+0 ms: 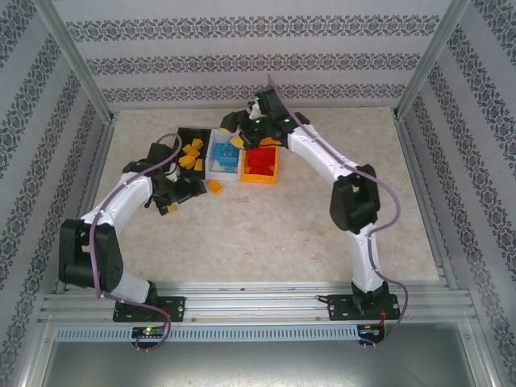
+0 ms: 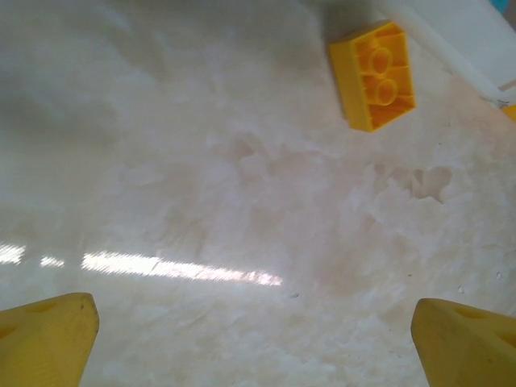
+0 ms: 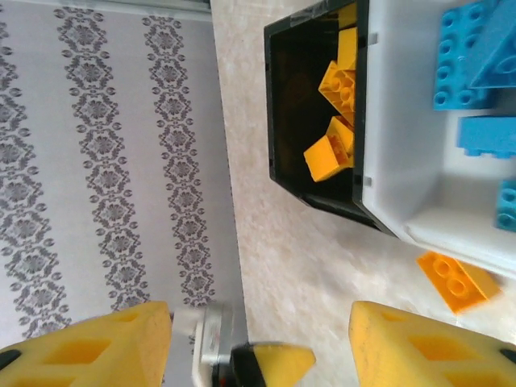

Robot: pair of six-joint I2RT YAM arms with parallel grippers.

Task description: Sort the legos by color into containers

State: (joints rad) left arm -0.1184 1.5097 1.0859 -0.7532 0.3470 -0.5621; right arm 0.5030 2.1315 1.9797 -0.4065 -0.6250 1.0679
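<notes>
The containers stand in a row: a black bin (image 1: pixel 187 133) with yellow legos (image 3: pixel 334 145), a white bin (image 1: pixel 214 168) with light blue legos (image 3: pixel 459 64), and an orange bin (image 1: pixel 276 171) with red legos (image 1: pixel 260 161). One yellow lego (image 1: pixel 215 187) (image 2: pixel 375 74) (image 3: pixel 455 278) lies on the table just in front of the white bin. My left gripper (image 1: pixel 193 191) (image 2: pixel 254 306) is low over the table short of that lego, open, with bare table between its fingers. Above the far side of the bins hangs my right gripper (image 1: pixel 236 133) (image 3: pixel 258 314), open and holding nothing.
A patterned wall (image 3: pixel 97 161) and metal frame posts (image 1: pixel 76 68) close in the marble table (image 1: pixel 282 234). In the left wrist view the white bin's corner (image 2: pixel 476 36) lies just beyond the loose lego. Low in the right wrist view sits a blurred black part with a yellow tip (image 3: pixel 274 367).
</notes>
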